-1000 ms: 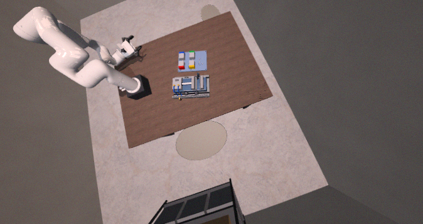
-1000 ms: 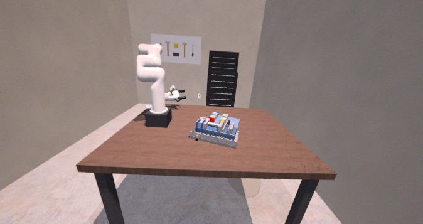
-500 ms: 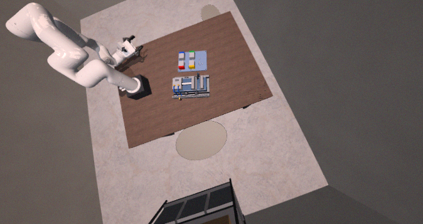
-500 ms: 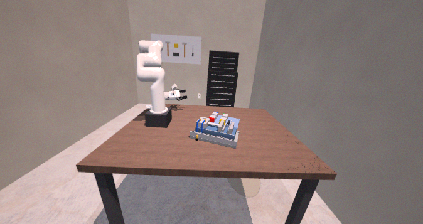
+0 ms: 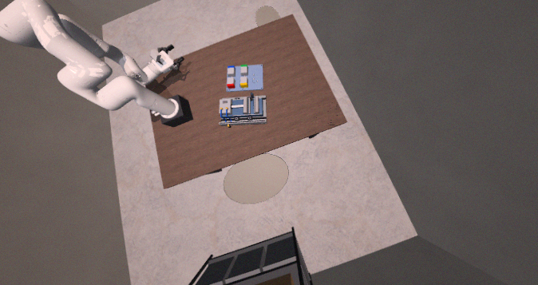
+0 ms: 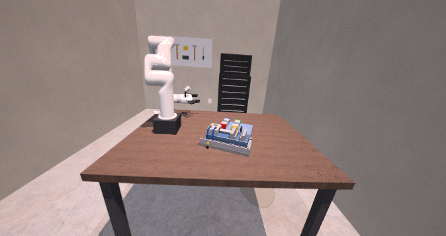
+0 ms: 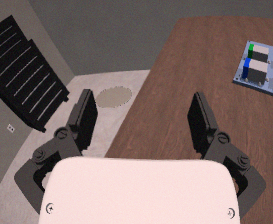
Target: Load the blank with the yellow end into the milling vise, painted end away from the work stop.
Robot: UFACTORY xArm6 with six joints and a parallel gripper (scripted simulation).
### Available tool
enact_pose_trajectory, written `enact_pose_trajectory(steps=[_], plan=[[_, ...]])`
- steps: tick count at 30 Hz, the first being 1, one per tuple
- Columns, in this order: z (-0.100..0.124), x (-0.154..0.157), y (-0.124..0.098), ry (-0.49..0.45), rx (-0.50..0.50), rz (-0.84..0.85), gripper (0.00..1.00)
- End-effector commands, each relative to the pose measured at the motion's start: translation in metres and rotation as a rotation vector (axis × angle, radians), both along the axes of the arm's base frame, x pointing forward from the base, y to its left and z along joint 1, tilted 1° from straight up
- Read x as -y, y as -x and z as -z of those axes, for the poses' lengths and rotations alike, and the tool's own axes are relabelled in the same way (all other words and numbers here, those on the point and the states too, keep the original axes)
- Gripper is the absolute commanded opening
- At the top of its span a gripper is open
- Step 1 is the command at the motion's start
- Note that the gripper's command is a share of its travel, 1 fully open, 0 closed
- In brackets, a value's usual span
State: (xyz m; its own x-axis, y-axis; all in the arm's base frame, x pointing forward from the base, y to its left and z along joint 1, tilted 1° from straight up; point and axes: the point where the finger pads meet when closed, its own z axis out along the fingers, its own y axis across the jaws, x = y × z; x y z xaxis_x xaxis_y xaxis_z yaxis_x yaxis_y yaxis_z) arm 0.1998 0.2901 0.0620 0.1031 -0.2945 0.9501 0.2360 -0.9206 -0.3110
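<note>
Passable over the tabletop between arm-side edge and infeed plate; obstructed toward the exterior view's near edge by vise and blue hoses.

A brown, fine wood grain is shown by the table top, with a mostly matt finish; bright, glossy highlights are carried by the smooth white arm, as on painted metal or plastic; a matt, dark look is given to the gripper's fingers; a dull, metal-like grey is worn by the vise; mottled, stone-like patterning is seen on the pale floor; the walls are left matt and faintly grainy
</note>
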Motion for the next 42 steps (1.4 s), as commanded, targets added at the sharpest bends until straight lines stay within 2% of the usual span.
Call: enact_pose_trajectory(steps=[1, 3, 11, 20, 27, 28, 37, 42], plan=[[-0.008, 0.01, -0.013, 0.074, -0.07, -0.058, 1.0], [-0.011, 0.015, -0.018, 0.104, -0.097, -0.08, 1.0], [-0.012, 0.017, -0.019, 0.108, -0.091, -0.083, 1.0], [-0.025, 0.038, -0.042, 0.243, -0.209, -0.185, 1.0], [-0.025, 0.038, -0.042, 0.243, -0.209, -0.185, 1.0], [-0.026, 0.04, -0.043, 0.243, -0.183, -0.177, 1.0], [-0.039, 0.061, -0.066, 0.377, -0.303, -0.278, 1.0], [-0.039, 0.061, -0.066, 0.377, -0.303, -0.278, 1.0]])
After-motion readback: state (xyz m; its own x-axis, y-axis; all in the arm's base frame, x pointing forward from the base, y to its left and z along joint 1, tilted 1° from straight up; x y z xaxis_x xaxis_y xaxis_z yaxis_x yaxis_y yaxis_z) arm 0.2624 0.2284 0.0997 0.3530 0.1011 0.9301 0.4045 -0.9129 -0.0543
